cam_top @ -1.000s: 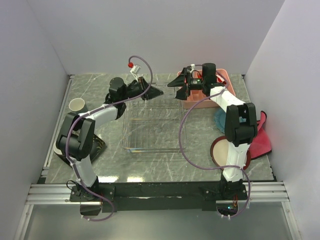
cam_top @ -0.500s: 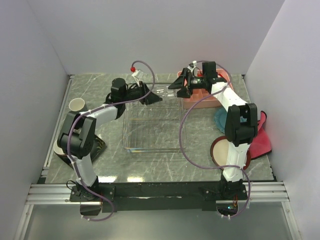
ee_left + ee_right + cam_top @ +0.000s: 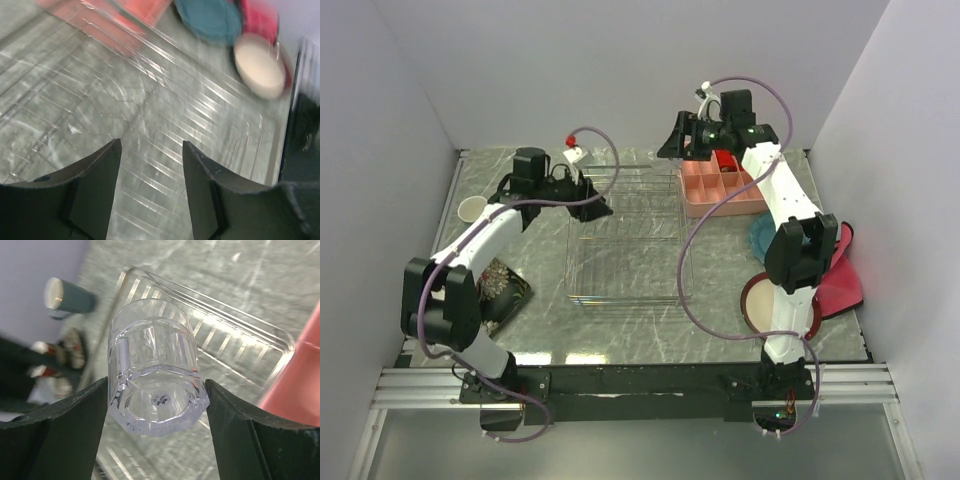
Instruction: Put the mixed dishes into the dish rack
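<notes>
My right gripper (image 3: 678,141) hangs raised over the back of the table, beside the pink tray, shut on the clear glass (image 3: 152,340). The glass lies sideways between the fingers, base towards the wrist camera (image 3: 156,410). The dish rack (image 3: 625,250), a see-through wire basket, stands at the table's middle and shows below the glass (image 3: 225,330). My left gripper (image 3: 592,207) hovers open over the rack's back left corner, with only rack wires (image 3: 175,100) between its fingers (image 3: 151,145). The grey-blue mug (image 3: 472,208) stands far left.
A black floral square plate (image 3: 502,285) lies under the left arm. A pink compartment tray (image 3: 720,192) sits back right. The teal plate (image 3: 758,236), the red-rimmed cream plate (image 3: 760,305) and a pink-red cloth (image 3: 842,280) lie along the right side.
My left gripper has opened and drawn back leftwards from the glass. The right gripper has risen towards the back wall with the glass in it.
</notes>
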